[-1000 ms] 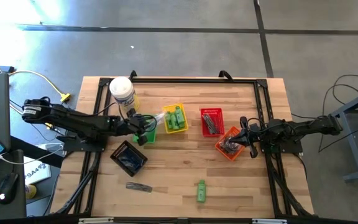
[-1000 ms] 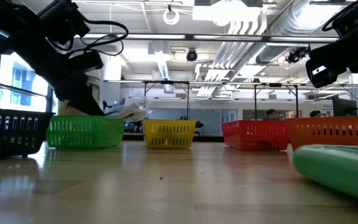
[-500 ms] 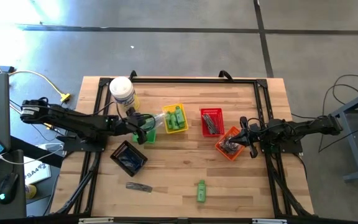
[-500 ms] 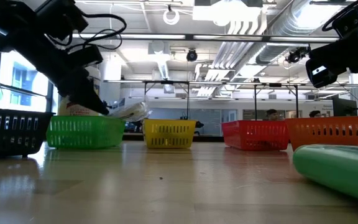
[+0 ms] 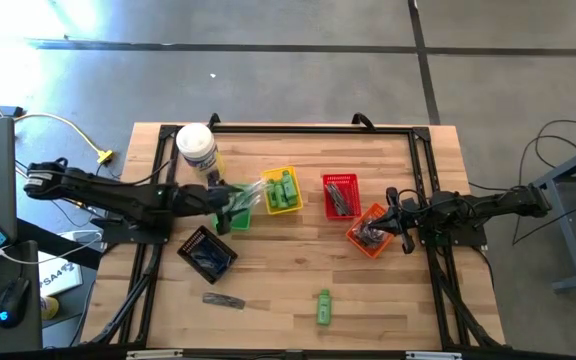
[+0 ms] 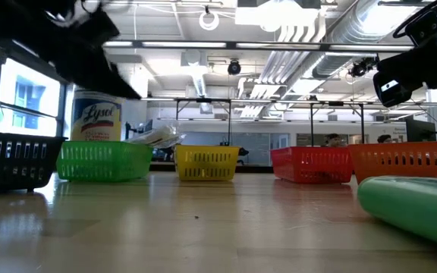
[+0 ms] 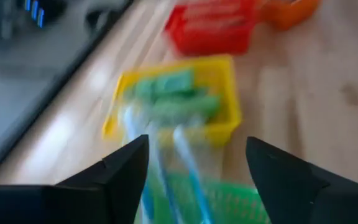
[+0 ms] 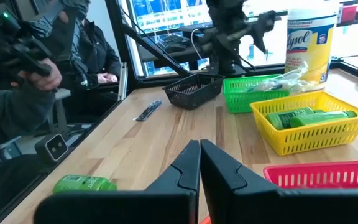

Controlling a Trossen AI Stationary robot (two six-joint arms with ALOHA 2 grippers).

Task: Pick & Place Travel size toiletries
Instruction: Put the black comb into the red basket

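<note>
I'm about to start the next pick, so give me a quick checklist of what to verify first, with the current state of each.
1. Left claw open and empty: ok.
2. Clear-wrapped sticks lying in the green basket: ok, one end sticks out over the rim.
3. Right claw shut and empty, waiting by the orange basket: ok.
4. Green tube loose on the table, unobstructed: ok.
5. Dark stick loose on the table: ok.
6. Left claw clear of the green basket: cannot tell.
</note>
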